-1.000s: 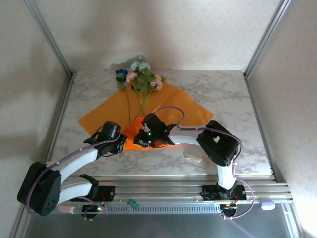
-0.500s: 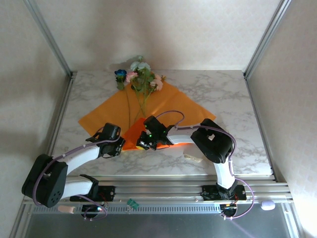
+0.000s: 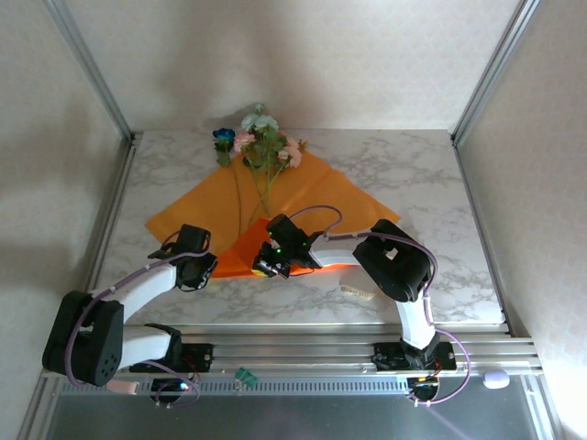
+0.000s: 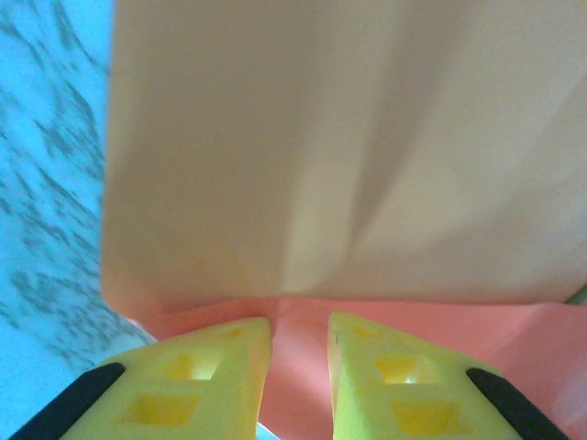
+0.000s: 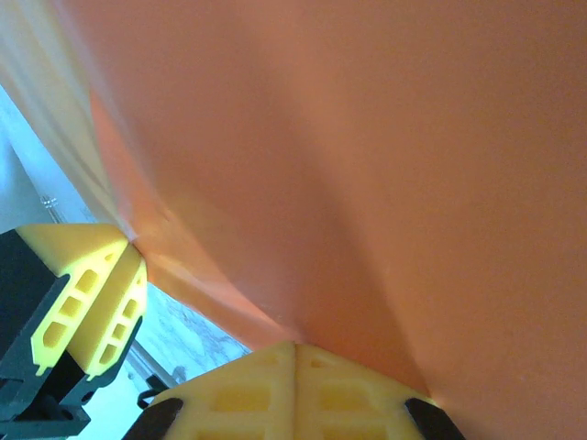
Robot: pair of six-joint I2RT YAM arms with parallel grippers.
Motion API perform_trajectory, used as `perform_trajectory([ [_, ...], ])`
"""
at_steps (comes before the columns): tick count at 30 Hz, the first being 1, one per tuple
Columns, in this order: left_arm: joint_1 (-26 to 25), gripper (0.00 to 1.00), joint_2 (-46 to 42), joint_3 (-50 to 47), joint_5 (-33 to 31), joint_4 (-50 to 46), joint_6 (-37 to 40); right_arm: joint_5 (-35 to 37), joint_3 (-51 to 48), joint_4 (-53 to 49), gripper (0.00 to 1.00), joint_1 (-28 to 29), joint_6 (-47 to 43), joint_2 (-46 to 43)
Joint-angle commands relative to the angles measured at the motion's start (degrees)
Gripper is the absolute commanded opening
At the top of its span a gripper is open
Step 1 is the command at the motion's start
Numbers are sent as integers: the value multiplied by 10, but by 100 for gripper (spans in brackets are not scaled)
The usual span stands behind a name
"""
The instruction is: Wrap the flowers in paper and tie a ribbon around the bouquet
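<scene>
Overhead looks down; wrist cameras (close) share paper (image 4: 321, 137).

Both arms reach in low from the near edge, elbows out, wrists bent toward each other near the middle. The right gripper (image 3: 262, 267) is clamped tight on the paper (image 3: 312, 188), fingers meeting. Just left of it, the left gripper (image 3: 204, 268) keeps a narrow gap between its fingers (image 4: 229, 367) and is not yet pinching the same sheet.
</scene>
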Motion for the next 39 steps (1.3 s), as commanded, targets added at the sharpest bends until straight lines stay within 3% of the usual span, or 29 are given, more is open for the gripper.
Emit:
perform_trajectory([
  [1, 44, 23, 0, -6, -92, -109, 45, 27, -28, -70, 4, -13, 14, 21],
  [6, 82, 27, -36, 42, -130, -173, 62, 23, -31, -59, 4, -15, 22, 23],
  [9, 48, 35, -71, 98, -134, -218, 48, 18, -35, -44, 4, -17, 34, 22],
  [14, -50, 43, -132, 33, -28, -157, -53, 1, -49, -5, 6, -31, 79, 17],
  [20, -46, 41, -154, -50, 6, -9, -86, -13, -41, 13, 7, -41, 103, 24],
  [33, -40, 37, -144, -88, -25, 80, -64, -18, -53, 35, 6, -43, 125, 34],
  [39, -40, 28, -136, -98, -23, 71, -65, -18, -51, 32, 6, -44, 125, 34],
])
